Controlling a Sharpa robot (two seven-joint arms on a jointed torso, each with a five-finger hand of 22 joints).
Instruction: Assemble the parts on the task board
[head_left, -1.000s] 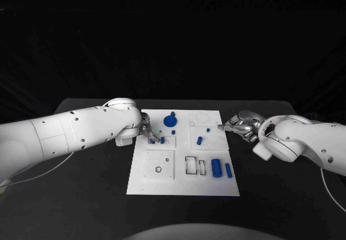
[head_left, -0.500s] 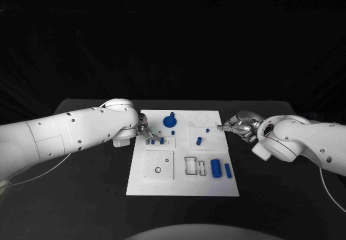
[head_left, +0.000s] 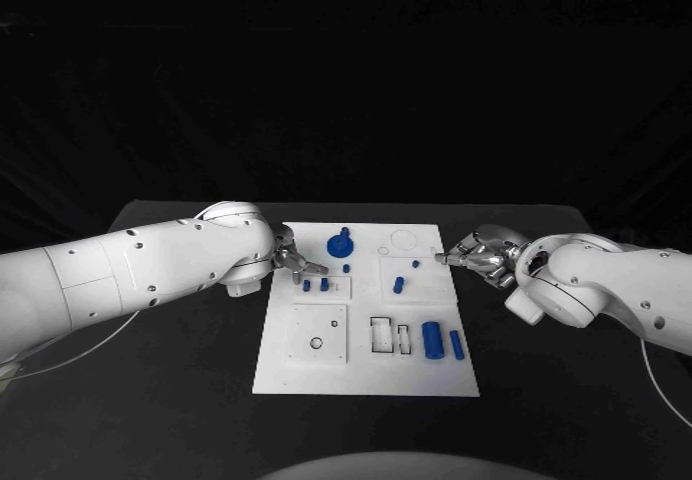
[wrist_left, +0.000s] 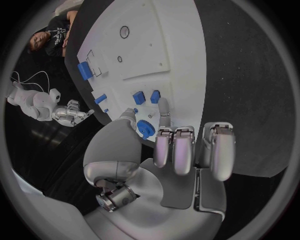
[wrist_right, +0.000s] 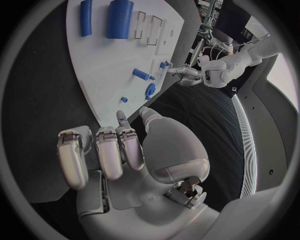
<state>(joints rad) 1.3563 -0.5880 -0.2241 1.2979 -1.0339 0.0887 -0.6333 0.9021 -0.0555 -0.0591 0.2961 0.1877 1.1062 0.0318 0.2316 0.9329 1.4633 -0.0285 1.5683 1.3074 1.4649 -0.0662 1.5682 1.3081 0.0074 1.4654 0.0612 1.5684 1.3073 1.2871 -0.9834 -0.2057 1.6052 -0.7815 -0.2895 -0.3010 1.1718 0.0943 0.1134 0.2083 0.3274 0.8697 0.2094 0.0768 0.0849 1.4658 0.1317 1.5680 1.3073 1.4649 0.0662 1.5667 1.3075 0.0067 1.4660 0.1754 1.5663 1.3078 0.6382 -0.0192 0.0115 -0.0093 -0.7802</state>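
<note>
My left hand (head_left: 293, 264) sits at the left edge of the task board (head_left: 366, 375), toward its far end, fingers reaching in over the white plate. In the left wrist view only the index finger and thumb are stretched out, their tips just beside two short blue pegs (wrist_left: 145, 97) standing side by side in the board. I can't tell whether anything is pinched between thumb and finger; nothing blue shows in the grasp, so I call it unclear.

My right hand (head_left: 477, 252) hovers at the board's right edge, level with the far half. In the right wrist view its fingers (wrist_right: 115, 150) are curled loosely toward the thumb, tips near the board's rim, and I see no part in them; whether the tips are pressed together I can't say.

On the board: a round blue knob (head_left: 340, 243) near the far edge, a small blue peg (head_left: 398, 284) toward the middle, a tiny blue stud (head_left: 417, 262) beyond it, and at the near right corner a thick blue cylinder (head_left: 431, 337) lying beside a thin blue rod (head_left: 457, 344). Two rectangular slots (head_left: 391, 333) just left of the cylinder look unfilled.

My read: I'm working the two pegs on the left, seating or checking them. Next move calls for a steady lift up and away, without tipping either peg. The near-right pieces look yet to be placed.
</note>
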